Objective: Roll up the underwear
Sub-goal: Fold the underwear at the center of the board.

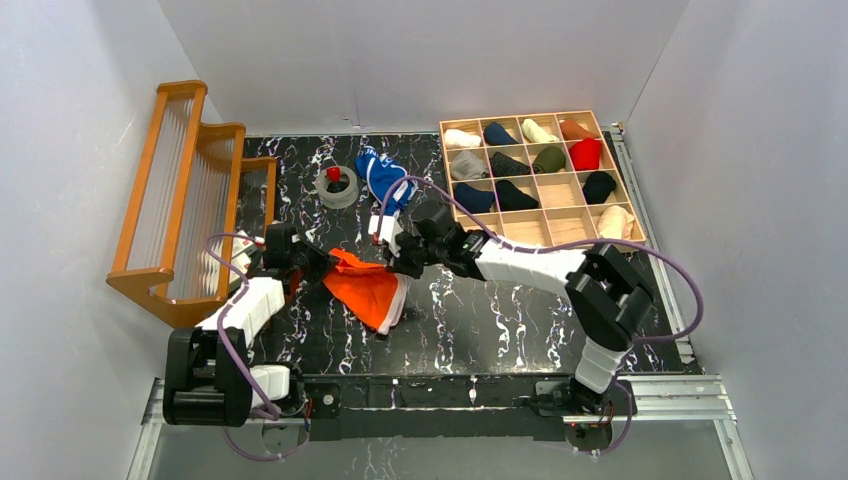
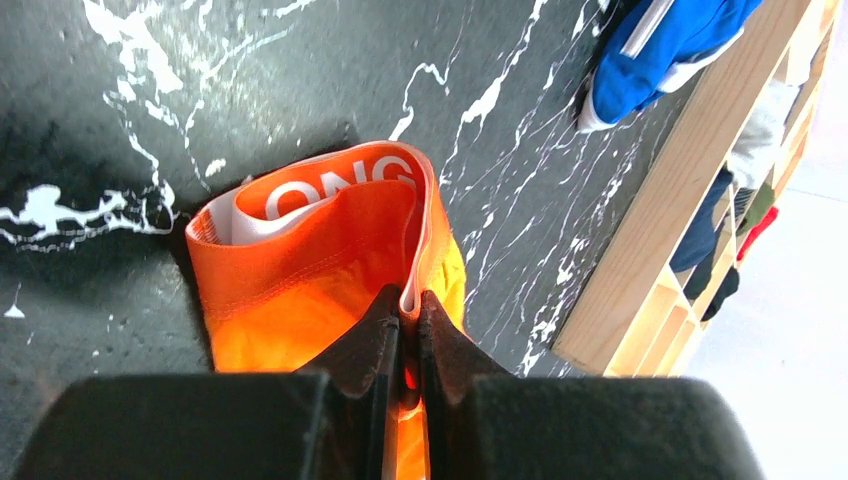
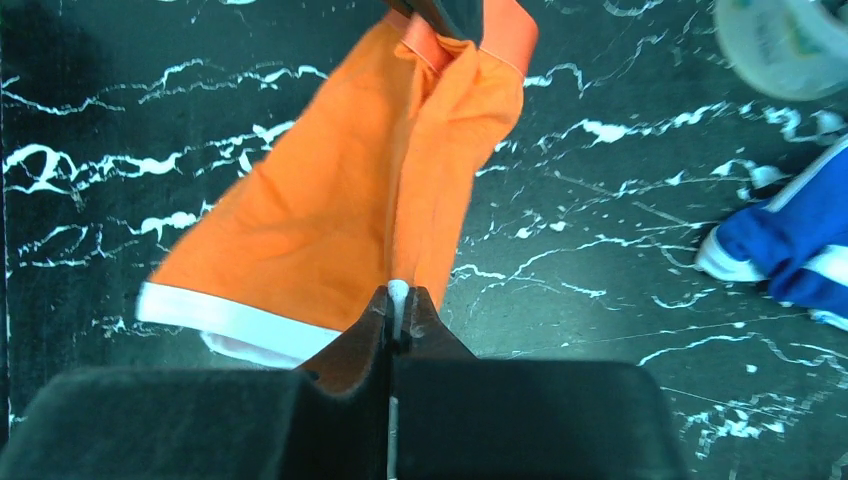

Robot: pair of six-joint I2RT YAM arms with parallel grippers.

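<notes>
The orange underwear [image 1: 368, 285] hangs stretched between both grippers over the dark marbled table [image 1: 480, 320]. My left gripper [image 2: 408, 305] is shut on its lettered waistband [image 2: 340, 185]. My right gripper [image 3: 398, 298] is shut on the white trim of a leg hem, with orange cloth [image 3: 330, 210] running away from it to the other jaws at the top of that view. In the top view the left gripper [image 1: 322, 268] is at the cloth's left end and the right gripper [image 1: 397, 262] at its right end. The blue underwear [image 1: 384, 177] lies crumpled behind them.
A wooden grid tray [image 1: 560, 200] holding several rolled garments stands at the back right. A tape roll with a red piece in it [image 1: 337, 185] lies beside the blue underwear. A wooden rack [image 1: 185, 200] stands along the left wall.
</notes>
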